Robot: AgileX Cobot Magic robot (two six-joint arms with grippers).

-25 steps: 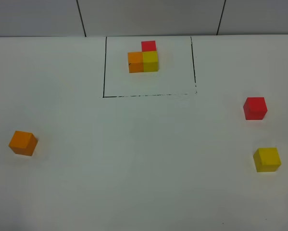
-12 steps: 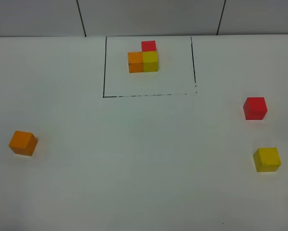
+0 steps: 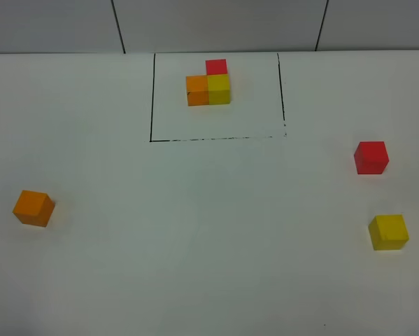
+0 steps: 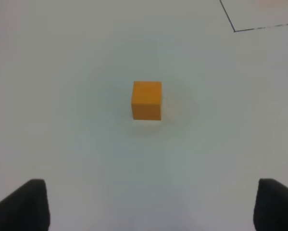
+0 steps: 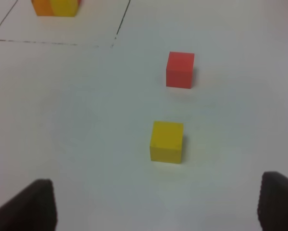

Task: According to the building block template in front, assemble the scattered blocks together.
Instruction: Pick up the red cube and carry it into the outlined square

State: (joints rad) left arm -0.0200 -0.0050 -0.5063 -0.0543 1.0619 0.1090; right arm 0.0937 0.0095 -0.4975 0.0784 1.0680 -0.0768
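The building block template (image 3: 209, 84) stands at the back inside a drawn rectangle: orange and yellow cubes side by side, with a red one behind the yellow. Its edge also shows in the right wrist view (image 5: 55, 7). The loose orange block (image 3: 33, 208) lies far left. In the left wrist view the same orange block (image 4: 146, 100) sits ahead of my left gripper (image 4: 151, 207), which is open and empty. On the right lie the red block (image 3: 371, 157) and the yellow block (image 3: 388, 232). My right gripper (image 5: 153, 204) is open, with the yellow block (image 5: 167, 141) just ahead and the red block (image 5: 180, 70) beyond. Neither gripper appears in the exterior high view.
A thin black rectangle outline (image 3: 151, 105) is drawn on the white table (image 3: 209, 245) around the template. A grey panelled wall (image 3: 216, 24) rises behind the table's far edge.
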